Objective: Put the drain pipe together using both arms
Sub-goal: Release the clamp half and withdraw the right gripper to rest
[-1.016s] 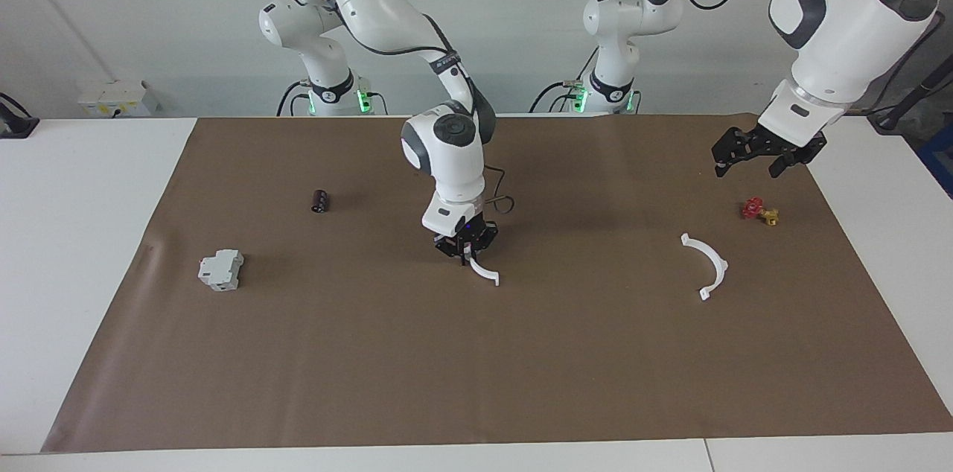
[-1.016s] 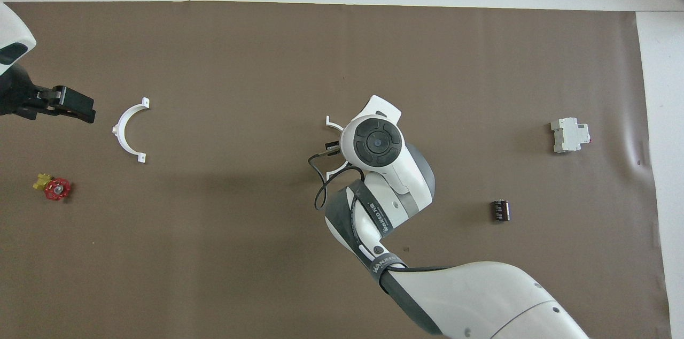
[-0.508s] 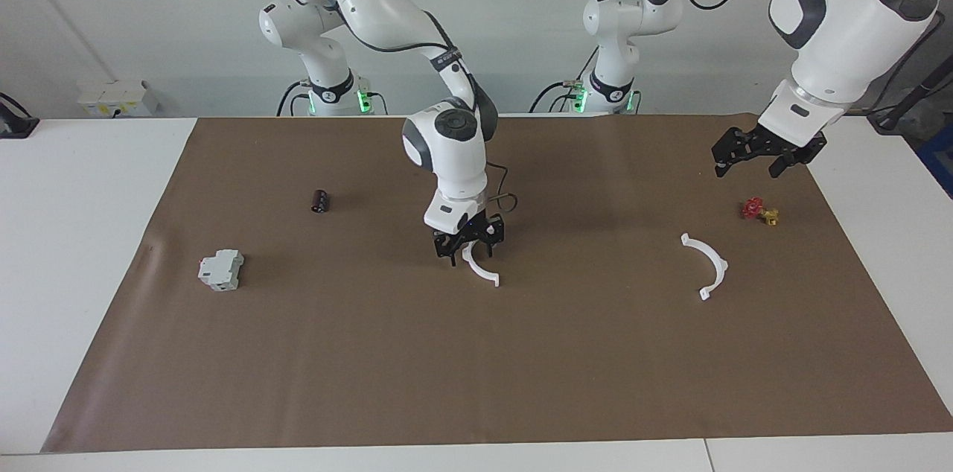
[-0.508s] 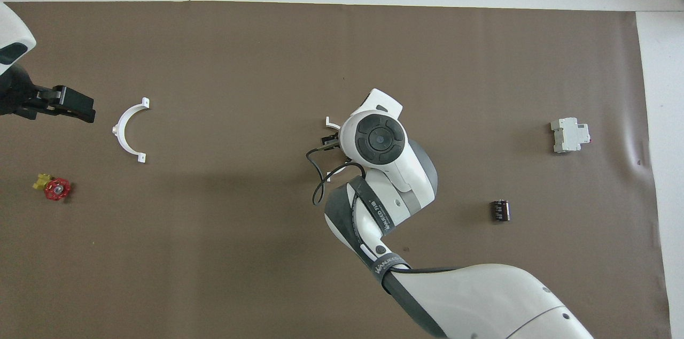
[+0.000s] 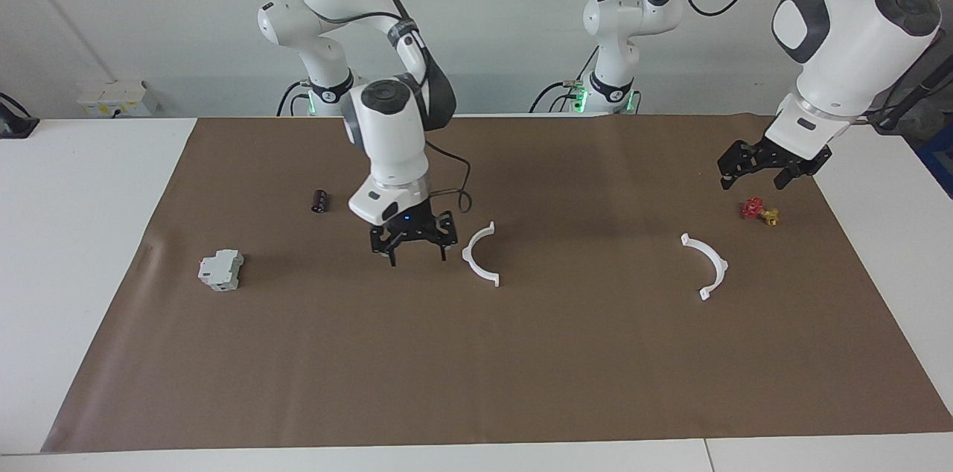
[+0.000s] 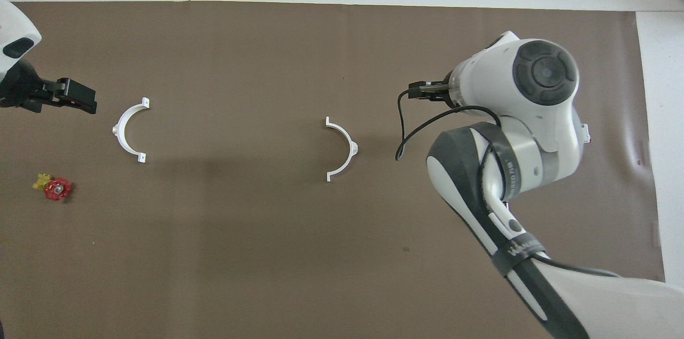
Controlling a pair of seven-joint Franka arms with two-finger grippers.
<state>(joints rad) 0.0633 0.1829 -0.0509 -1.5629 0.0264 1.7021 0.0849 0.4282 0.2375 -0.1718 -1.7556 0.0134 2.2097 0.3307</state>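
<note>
- One white half-ring (image 5: 480, 254) lies flat mid-mat, clear of every edge, its curve bulging toward the right arm's end of the brown mat (image 5: 476, 383).
- The right gripper (image 5: 412, 240) hangs just beside that half-ring, toward the right arm's end, fingers spread and released, gripping nothing, and the arc sits outside them, untouched.
- The second half-ring (image 5: 707, 263) rests near the mat's edge at the left arm's end, well apart from the first; the two halves are not joined.
- The left gripper (image 5: 768, 168) hovers over the mat's edge at the left arm's end, fingers parted and empty, apart from that second half-ring.
- A small red and yellow valve (image 5: 759, 211) sits nearer the robots than the second half-ring.
- Toward the right arm's end: a black cylinder (image 5: 319, 200) nearer the robots, a grey boxy block (image 5: 220, 269) by the mat's edge.
</note>
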